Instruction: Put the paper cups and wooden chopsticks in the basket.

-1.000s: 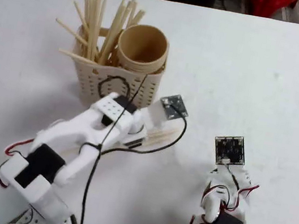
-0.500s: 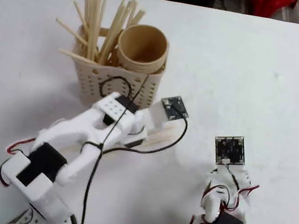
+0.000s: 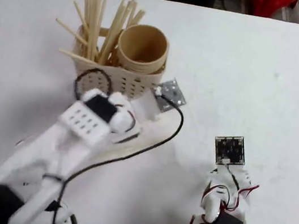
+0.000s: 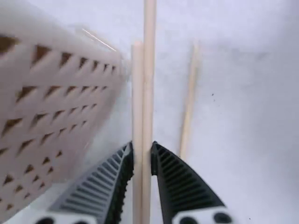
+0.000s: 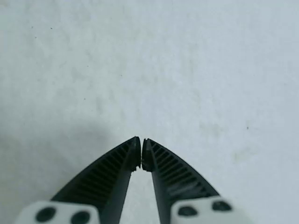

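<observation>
The left fingers pinch two chopsticks just beside the basket. The right fingers are pressed together above the tabletop.

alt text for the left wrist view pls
The left hand is shut on two wooden chopsticks, close beside the perforated wall of the basket. A third chopstick lies apart from them on the white table.

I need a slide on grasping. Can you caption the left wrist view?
Left hand closed on two wooden chopsticks right beside the perforated basket.
</observation>
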